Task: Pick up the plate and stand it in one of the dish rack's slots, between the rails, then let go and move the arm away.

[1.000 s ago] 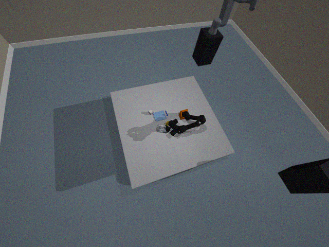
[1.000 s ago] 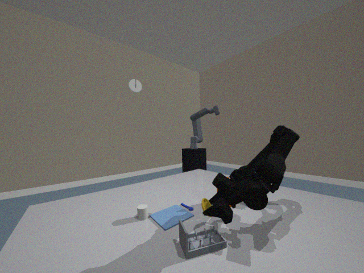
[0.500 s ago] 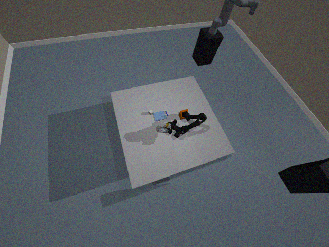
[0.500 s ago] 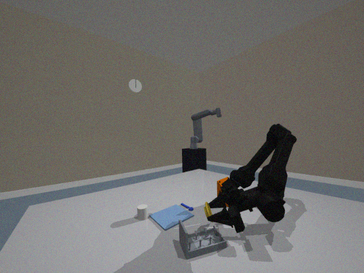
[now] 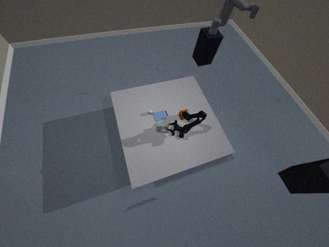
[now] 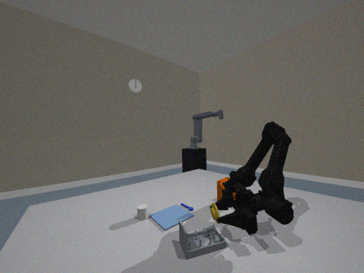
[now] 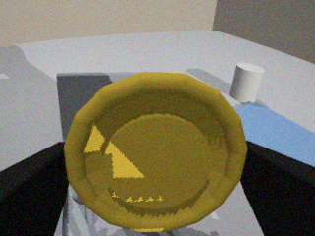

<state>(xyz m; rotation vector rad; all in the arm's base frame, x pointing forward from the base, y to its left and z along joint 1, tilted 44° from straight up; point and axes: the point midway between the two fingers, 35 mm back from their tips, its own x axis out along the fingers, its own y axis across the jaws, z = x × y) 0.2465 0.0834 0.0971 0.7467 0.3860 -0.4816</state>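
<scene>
Dish rack: The grey rack [image 5: 157,128] [image 6: 183,239] [image 7: 71,95] sits on the white table [image 5: 148,164] [image 6: 73,235] [image 7: 148,54], its tall panel upright at one end; in the wrist view the plate covers much of it.
Plate: The yellow plate [image 5: 167,126] [image 6: 215,212] [image 7: 157,157] is in the air near the rack, standing on edge and outside the slots. Its underside is hidden from the wrist view.
Claw: The black gripper [image 5: 168,126] [image 6: 214,213] [image 7: 156,152] is clamped on the plate, one finger at each side of the rim; both fingers are cut off by the wrist view's edges.
Board: A flat blue board [image 5: 159,116] [image 6: 172,216] [image 7: 283,128] lies beyond the rack, cropped in the wrist view.
Cylinder: A white cylinder [image 5: 150,111] [image 6: 142,212] [image 7: 247,83] stands near the board.
Spoon: A blue spoon-like piece [image 5: 166,113] [image 6: 186,206] lies beside the board, tiny from above.
Base: An orange block [image 5: 185,110] [image 6: 219,190] is partly hidden by the black arm.
Background: A grey arm [image 5: 226,13] [image 6: 197,129] stands on a black pedestal [image 5: 207,48] [image 6: 194,160]; the top view crops the arm.
Wall disc: A pale, clock-like disc [image 6: 135,85] shows a dark line; any markings are too grainy to read.
</scene>
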